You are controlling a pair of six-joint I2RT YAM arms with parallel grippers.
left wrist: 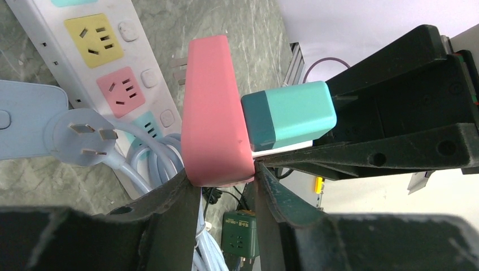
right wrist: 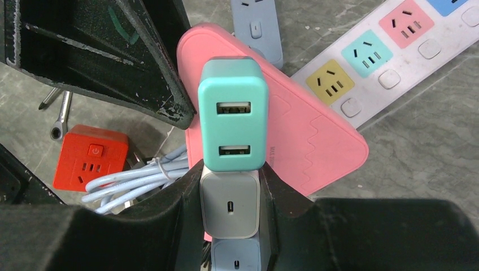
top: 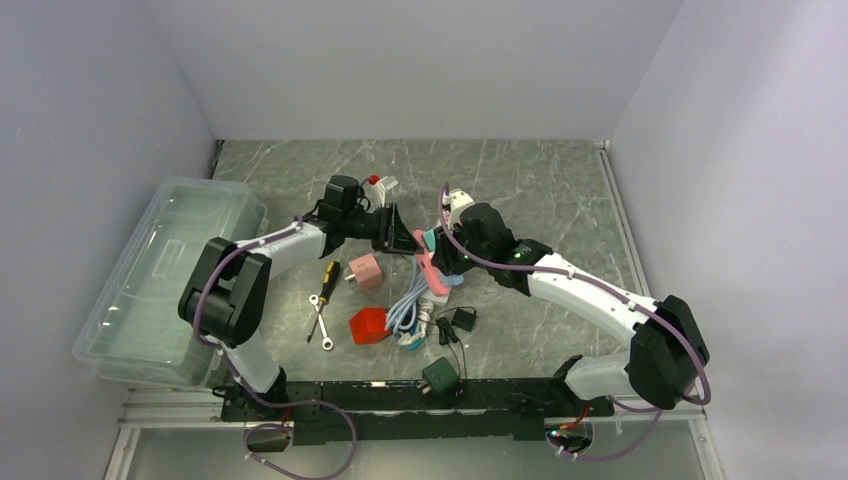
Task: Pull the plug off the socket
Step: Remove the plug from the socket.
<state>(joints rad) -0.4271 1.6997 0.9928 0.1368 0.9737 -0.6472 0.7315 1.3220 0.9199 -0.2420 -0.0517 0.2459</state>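
A pink socket strip is lifted off the table, with a teal plug and a white plug stuck in its face side by side. My left gripper is shut on the strip's rounded end, one finger pressed on each flat side. My right gripper is shut on the white plug, just below the teal one. In the top view the left gripper and the right gripper meet at the pink strip near the table's middle. The plugs' prongs are hidden.
A white strip with coloured outlets lies under the pink one, beside a pale blue strip and coiled cable. A red cube socket, green cube, pink cube, screwdriver and wrench lie nearby. A clear bin stands left.
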